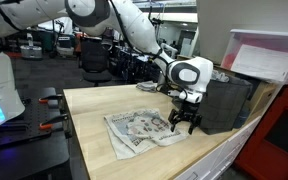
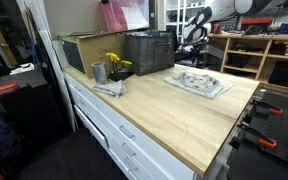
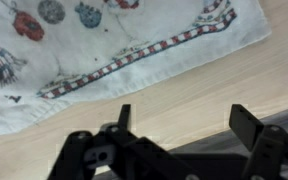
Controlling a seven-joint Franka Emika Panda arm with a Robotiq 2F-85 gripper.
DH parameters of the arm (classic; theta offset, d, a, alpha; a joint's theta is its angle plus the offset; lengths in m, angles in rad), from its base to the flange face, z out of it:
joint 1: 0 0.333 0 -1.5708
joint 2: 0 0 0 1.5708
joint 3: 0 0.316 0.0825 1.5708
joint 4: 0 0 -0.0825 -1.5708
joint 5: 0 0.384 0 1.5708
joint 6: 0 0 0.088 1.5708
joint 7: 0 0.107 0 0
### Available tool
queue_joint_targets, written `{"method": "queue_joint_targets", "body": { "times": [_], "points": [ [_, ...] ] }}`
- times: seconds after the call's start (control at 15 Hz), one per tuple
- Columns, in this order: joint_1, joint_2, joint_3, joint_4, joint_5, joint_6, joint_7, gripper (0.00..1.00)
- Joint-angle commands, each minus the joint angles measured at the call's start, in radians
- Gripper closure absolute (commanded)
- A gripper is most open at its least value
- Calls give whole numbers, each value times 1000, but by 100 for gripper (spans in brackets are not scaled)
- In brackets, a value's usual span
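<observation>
Wrist view, item one: your gripper [image 3: 184,125], jaws standing wide apart with nothing between them, both dark fingers [image 3: 124,117] entering from the lower edge of the frame. Item two: cloth [image 3: 104,45], white, printed with red and blue figures and a red-and-white border, filling the upper half of the frame. It lies flat on the wooden tabletop [image 3: 184,95]. Its hem runs just above your fingertips and, as far as this view shows, does not touch them.

Exterior views, same items: in an exterior view your gripper [image 1: 183,124] hangs low at the right edge of the cloth [image 1: 142,130], centre frame. Item three: dark crate [image 1: 224,100], directly right of the gripper and close beside it, the nearest obstruction to your wrist. Item four: pale bin [image 1: 264,60] above the crate, upper right.

Item five: in an exterior view, metal cup [image 2: 98,72] at left centre, yellow-handled tools [image 2: 116,63] just beside it, and a grey crumpled object [image 2: 109,89] lying in front. All three sit well apart from the cloth [image 2: 199,83], and the crate [image 2: 149,52] stands behind, between the two groups. Item six: shelving [image 2: 254,50], right of the frame, behind the table.
</observation>
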Motion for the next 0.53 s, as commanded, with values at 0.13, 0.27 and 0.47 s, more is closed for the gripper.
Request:
{"method": "queue_joint_targets", "body": {
  "times": [0.13,0.27,0.47],
  "points": [
    [1,-184,13,-326,-64,154,-333,0],
    [-3,-228,13,-417,-87,202,-451,0],
    [-9,-293,14,-558,-118,276,-622,0]
  ]
}}
